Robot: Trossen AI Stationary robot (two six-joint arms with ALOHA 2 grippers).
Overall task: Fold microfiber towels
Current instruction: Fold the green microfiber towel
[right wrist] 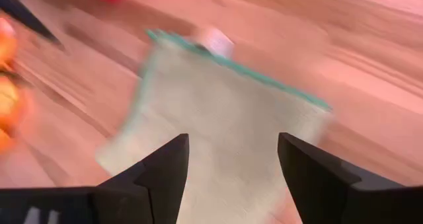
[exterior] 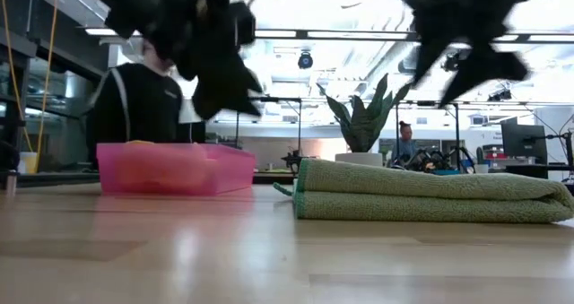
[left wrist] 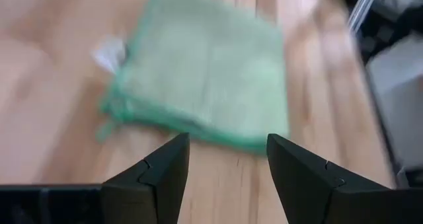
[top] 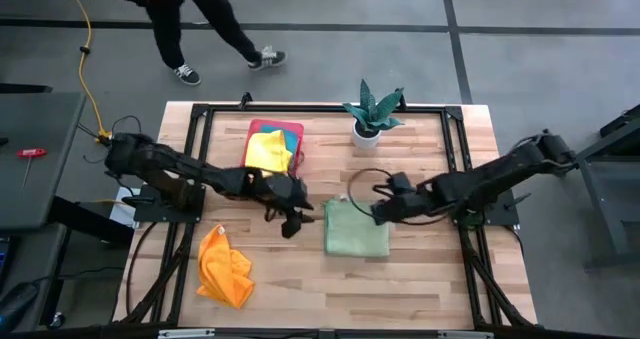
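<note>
I'm hovering my right pincer (top: pixel 378 213) just above the right edge of the light green towel (top: pixel 356 229), fingers apart and empty; the towel is lying folded flat mid-worktop (top: pixel 420 279). My left pincer (top: pixel 292 219) is hanging to its left, also apart, empty. The orange towel (top: pixel 224 267) is sitting crumpled near-left; I reckon lifting clear without snagging the folded stack matters now.

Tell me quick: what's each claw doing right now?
Left claw: open, empty, facing the folded light green microfiber towel.
Right claw: open, empty, over that same towel.
</note>
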